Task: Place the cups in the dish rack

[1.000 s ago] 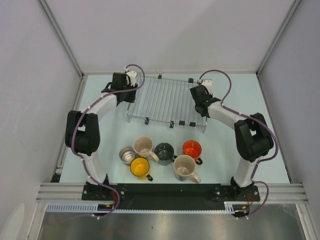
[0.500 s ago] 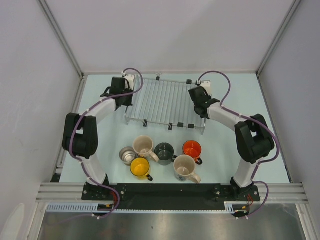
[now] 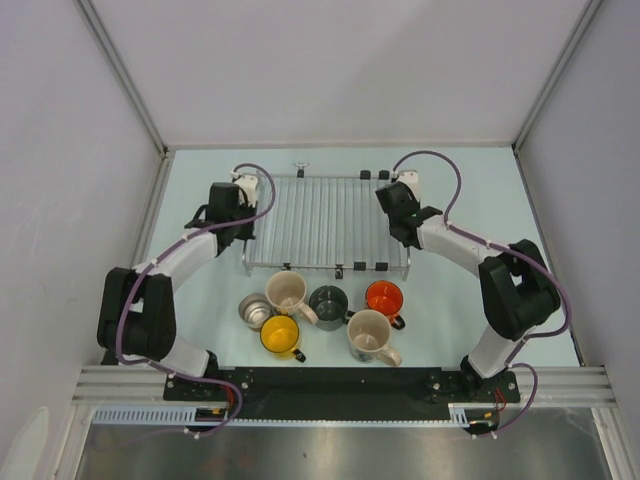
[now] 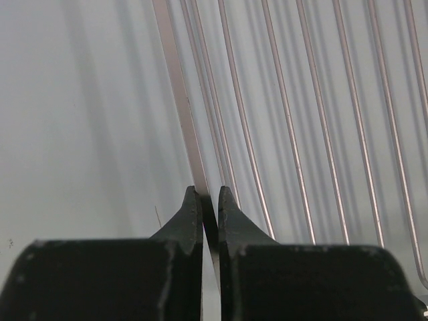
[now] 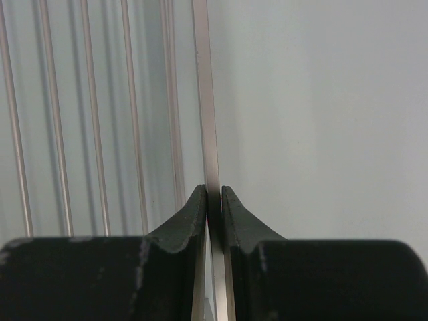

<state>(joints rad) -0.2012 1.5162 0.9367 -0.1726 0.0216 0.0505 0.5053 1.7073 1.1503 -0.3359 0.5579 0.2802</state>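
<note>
Presently the dish rack is seen level against the pale tabletop, midway between the two arms, with no cup on its wires. It is gripped at both short sides. The left gripper is set at the rack's left edge; in the left wrist view its jaws are clenched on the flat bar of that edge, the thin parallel wires of the dish rack running away to the right of it. The right gripper is set at the opposite edge; in the right wrist view its jaws are likewise pinched tight on the edge bar, with the wires of the dish rack to the left. Whether the rack is raised off the tabletop cannot be told.

All six cups are gathered on the tabletop in a cluster just on the near side of the rack. A beige cup, a dark grey cup and an orange-red cup are lined up closest to the rack's near edge. A small steel cup is placed just left of the beige one. Nearer the arm bases, a yellow cup and a second beige cup are set.
</note>
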